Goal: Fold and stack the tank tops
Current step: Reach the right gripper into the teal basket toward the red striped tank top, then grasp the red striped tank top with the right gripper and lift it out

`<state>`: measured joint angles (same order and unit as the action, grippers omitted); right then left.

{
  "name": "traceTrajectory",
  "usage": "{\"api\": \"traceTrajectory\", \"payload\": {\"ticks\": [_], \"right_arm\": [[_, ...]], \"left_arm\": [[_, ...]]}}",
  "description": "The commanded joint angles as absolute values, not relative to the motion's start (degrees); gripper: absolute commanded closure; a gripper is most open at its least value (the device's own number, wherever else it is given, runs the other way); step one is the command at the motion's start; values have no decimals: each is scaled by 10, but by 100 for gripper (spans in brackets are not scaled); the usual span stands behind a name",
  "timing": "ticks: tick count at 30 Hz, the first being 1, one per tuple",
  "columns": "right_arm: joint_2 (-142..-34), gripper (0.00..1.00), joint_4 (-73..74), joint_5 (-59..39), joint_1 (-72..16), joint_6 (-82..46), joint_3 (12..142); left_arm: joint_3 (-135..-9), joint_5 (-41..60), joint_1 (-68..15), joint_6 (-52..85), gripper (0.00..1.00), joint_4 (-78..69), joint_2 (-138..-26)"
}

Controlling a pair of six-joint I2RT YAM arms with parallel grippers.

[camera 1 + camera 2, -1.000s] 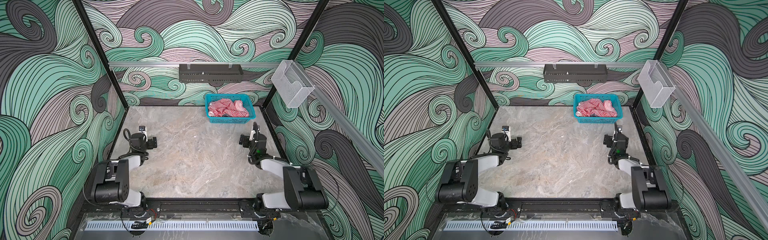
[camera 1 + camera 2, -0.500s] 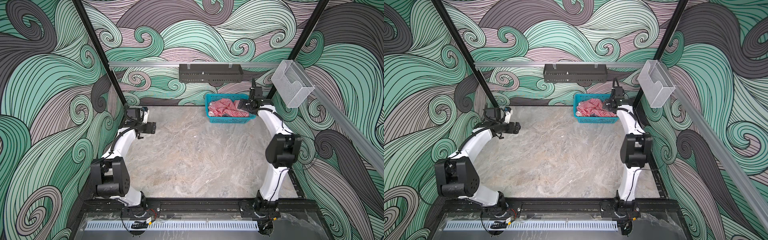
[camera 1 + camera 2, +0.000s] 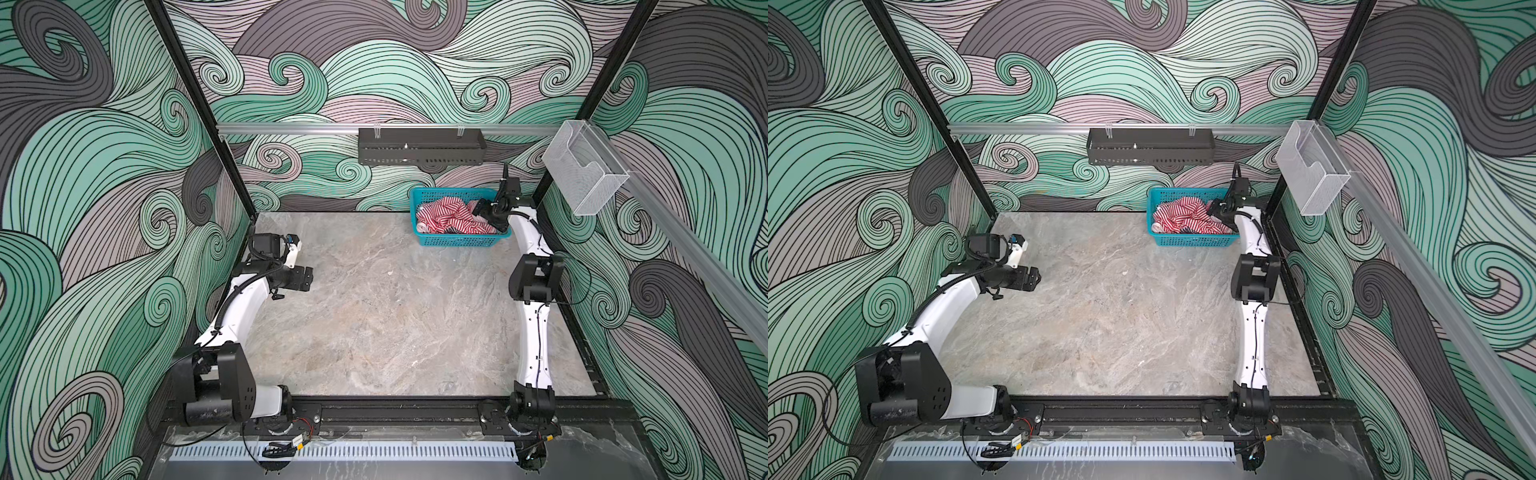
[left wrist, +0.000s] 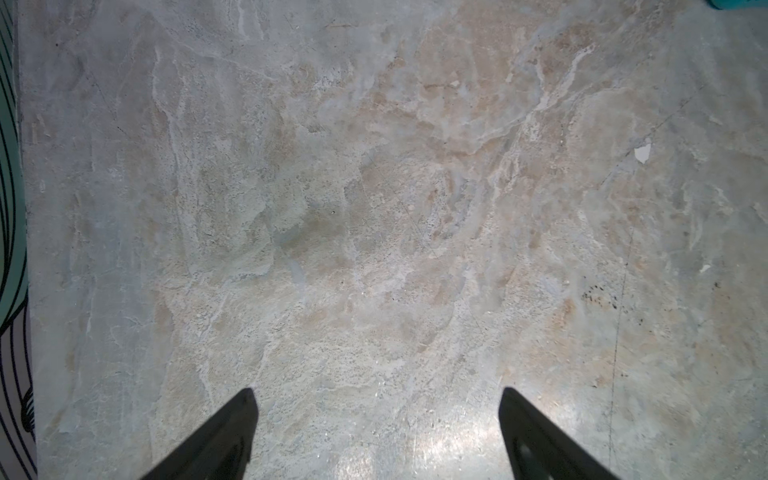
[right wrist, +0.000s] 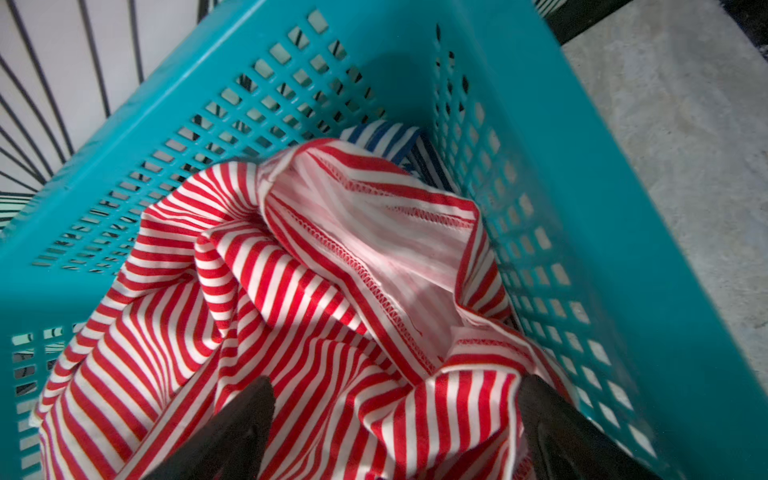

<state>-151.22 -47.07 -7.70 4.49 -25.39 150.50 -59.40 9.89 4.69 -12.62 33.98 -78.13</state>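
Observation:
The red-and-white striped tank top (image 5: 311, 270) lies crumpled in the teal mesh basket (image 5: 540, 166) at the table's back right, and shows in both top views (image 3: 444, 216) (image 3: 1179, 214). A bit of the navy-and-white tank top (image 5: 382, 137) peeks out under it by the basket's corner. My right gripper (image 5: 395, 382) is open inside the basket, its fingers either side of a raised red fold; it shows in both top views (image 3: 482, 210) (image 3: 1214, 210). My left gripper (image 4: 377, 392) hangs open over bare table at the left (image 3: 307, 279) (image 3: 1034, 279), holding nothing.
The basket (image 3: 457, 241) stands against the back wall near the right corner post. A black shelf (image 3: 419, 145) hangs on the back rail above it. A white wire-mesh holder (image 3: 582, 174) juts from the right wall. The marble tabletop (image 3: 395, 316) is enclosed by patterned walls.
Both arms rose from folded poses near the front. The right reached back into the basket onto the red top; the left stretched out over the table's left side.

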Motion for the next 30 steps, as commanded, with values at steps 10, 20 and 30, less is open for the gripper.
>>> {"api": "traceTrajectory", "payload": {"ticks": [10,20,30], "right_arm": [[-1572,13,-488,-128,29,-254,1544],[-1522,100,-481,-131,19,-245,1515],[-1294,100,-332,-177,16,-295,1288]], "left_arm": [[-588,92,43,-111,7,360,-772],[-582,85,42,-101,7,354,-772],[-615,101,42,-87,7,364,-808]]}}
